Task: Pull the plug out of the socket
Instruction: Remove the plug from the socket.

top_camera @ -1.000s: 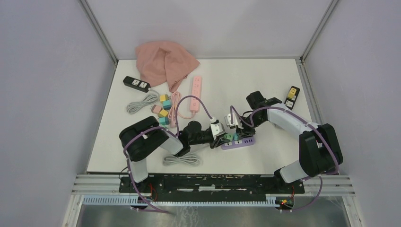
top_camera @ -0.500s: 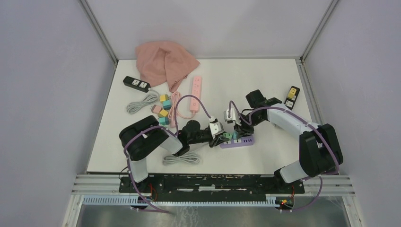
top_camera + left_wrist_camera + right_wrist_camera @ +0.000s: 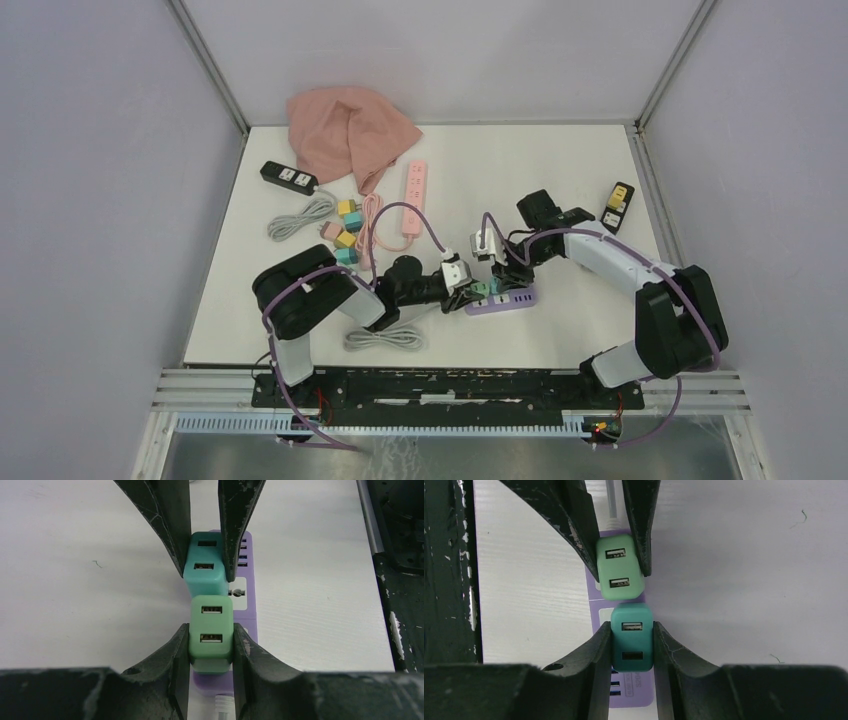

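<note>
A purple socket strip point(image 3: 512, 300) lies on the white table near the front middle, with one plug standing in it and one held just above it. In the left wrist view my left gripper point(image 3: 210, 632) is shut on the light green plug point(image 3: 211, 611). Beyond it is the teal plug point(image 3: 204, 577), held over the strip point(image 3: 245, 597). In the right wrist view my right gripper point(image 3: 632, 645) is shut on the teal plug point(image 3: 632, 617), just in front of the green plug point(image 3: 620, 572). From above, the left gripper point(image 3: 470, 290) and right gripper point(image 3: 498, 280) meet over the strip.
At the back lie a pink cloth point(image 3: 348, 135), a pink power strip point(image 3: 413, 190) and a black power strip point(image 3: 288, 177). Several small coloured adapters point(image 3: 346, 232) and a grey cord point(image 3: 300, 215) sit left of centre. A grey cable coil point(image 3: 385, 338) lies in front, a black-yellow adapter point(image 3: 618, 205) right.
Both grippers and the purple strip have shifted slightly left and toward the back. Both grips are unchanged.
</note>
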You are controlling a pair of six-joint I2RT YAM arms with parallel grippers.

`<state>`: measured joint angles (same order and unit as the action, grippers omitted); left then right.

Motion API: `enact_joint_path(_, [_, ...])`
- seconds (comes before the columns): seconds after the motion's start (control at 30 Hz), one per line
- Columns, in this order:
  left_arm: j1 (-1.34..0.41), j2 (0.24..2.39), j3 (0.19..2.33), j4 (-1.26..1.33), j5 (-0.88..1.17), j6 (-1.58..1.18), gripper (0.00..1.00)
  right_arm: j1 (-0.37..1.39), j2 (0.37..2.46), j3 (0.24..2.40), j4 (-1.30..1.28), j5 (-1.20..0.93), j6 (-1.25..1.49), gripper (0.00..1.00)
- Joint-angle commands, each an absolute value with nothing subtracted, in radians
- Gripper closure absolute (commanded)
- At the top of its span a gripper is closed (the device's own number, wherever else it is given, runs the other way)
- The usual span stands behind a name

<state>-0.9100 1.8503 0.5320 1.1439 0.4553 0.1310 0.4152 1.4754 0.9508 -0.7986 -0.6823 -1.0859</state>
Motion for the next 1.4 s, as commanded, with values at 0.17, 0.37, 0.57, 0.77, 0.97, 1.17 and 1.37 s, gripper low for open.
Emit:
enact_joint_path(0.17, [-0.9,1.876,0.499,1.089,0.422,0.159,0.97,0.332,1.452,0.995,-0.828,-0.698,-1.067,1.0])
enact_joint_path(0.37, [-0.894,1.876,0.504,1.095,0.426,0.156,0.97,0.319,1.436,1.008,-1.019,-0.796,-1.285,1.0])
enact_joint_path(0.57, [-0.881,1.843,0.499,1.097,0.422,0.112,0.96,0.255,1.445,1.091,-1.125,-0.801,-1.29,1.0])
enact_joint_path(0.77, [-0.869,1.825,0.512,1.09,0.442,0.078,0.93,0.16,1.395,1.1,-1.185,-0.893,-1.333,1.0])
enact_joint_path(0.97, [-0.866,1.804,0.526,1.069,0.452,0.044,0.86,0.14,1.407,1.129,-1.198,-0.982,-1.281,1.0])
enact_joint_path(1.17, [-0.863,1.7,0.53,1.0,0.417,-0.026,0.44,0.133,1.436,1.16,-1.158,-0.993,-1.139,1.0])
enact_joint_path(1.37, [-0.849,1.609,0.545,0.907,0.4,-0.082,0.25,0.13,1.449,1.172,-1.125,-1.017,-1.051,1.0])
